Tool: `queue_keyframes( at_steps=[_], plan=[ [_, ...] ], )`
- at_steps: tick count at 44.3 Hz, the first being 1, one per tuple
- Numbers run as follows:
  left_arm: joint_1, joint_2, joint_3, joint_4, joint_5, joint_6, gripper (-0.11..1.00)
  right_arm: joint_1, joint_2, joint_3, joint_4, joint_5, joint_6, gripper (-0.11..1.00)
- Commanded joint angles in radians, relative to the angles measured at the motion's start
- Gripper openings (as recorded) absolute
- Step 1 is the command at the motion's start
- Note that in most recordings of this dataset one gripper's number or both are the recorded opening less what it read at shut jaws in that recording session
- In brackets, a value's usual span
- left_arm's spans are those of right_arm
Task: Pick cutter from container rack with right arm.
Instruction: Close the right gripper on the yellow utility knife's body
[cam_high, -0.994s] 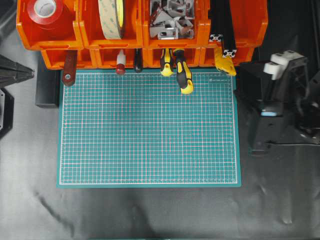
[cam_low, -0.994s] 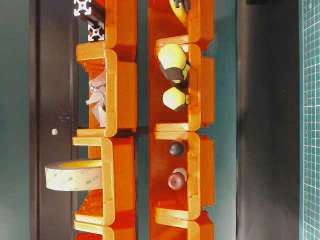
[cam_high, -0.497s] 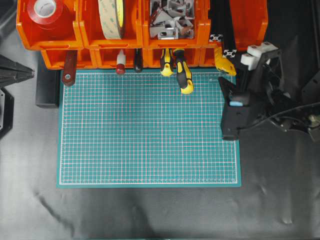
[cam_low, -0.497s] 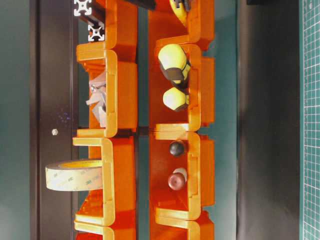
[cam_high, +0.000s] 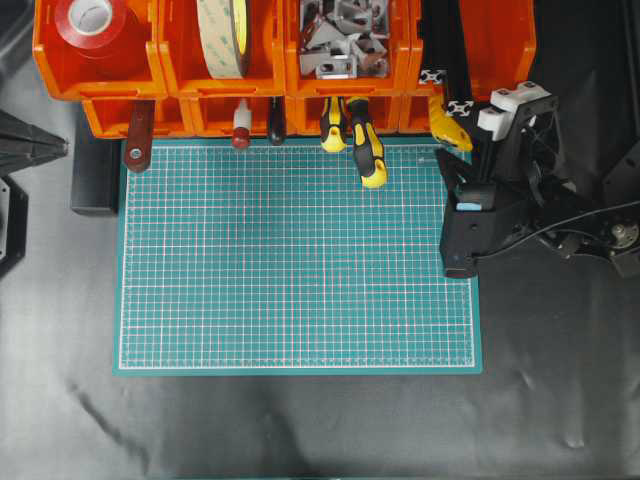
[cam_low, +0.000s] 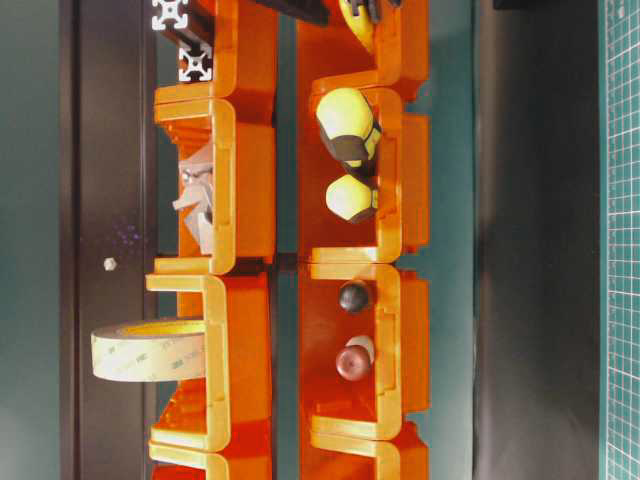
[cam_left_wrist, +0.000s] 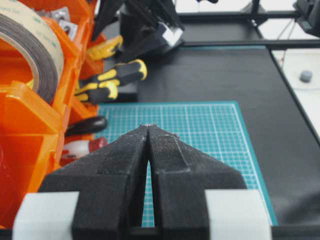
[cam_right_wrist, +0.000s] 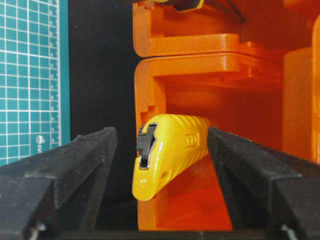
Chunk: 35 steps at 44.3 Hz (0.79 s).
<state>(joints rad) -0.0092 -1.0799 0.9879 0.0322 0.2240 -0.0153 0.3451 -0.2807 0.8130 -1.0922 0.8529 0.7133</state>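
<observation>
step: pre-grasp | right pincer (cam_right_wrist: 160, 165) released, fingers straddling cutter (cam_right_wrist: 167, 152) to clamp its flat sides | cutter pokes out of rack (cam_high: 290, 80) lower right bin | left pincer (cam_left_wrist: 148, 137) clenched, parked

The container rack (cam_high: 280, 70) is bright orange; the cutter (cam_right_wrist: 167, 152) yellow with a black slider; the cutting mat (cam_high: 295, 260) teal, white-gridded; the screwdrivers (cam_high: 365, 150) yellow-and-black.
</observation>
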Motion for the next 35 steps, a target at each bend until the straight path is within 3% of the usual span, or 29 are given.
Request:
queue_keyframes(
  at_steps=[1, 6, 13, 35],
  plan=[
    [-0.002, 0.005, -0.009, 0.003, -0.005, 0.000, 0.00, -0.025, -0.011, -0.002, 0.006, -0.003, 0.025, 0.67],
    [-0.002, 0.003, -0.011, 0.003, -0.005, 0.000, 0.00, -0.017, -0.011, -0.002, 0.006, 0.011, 0.028, 0.57],
    [-0.002, 0.003, -0.011, 0.003, -0.003, 0.000, 0.00, 0.015, -0.011, -0.006, 0.009, 0.069, 0.031, 0.30],
    [-0.002, 0.002, -0.011, 0.003, -0.005, 0.000, 0.00, 0.176, -0.020, -0.087, 0.009, 0.227, 0.086, 0.28]
  ],
)
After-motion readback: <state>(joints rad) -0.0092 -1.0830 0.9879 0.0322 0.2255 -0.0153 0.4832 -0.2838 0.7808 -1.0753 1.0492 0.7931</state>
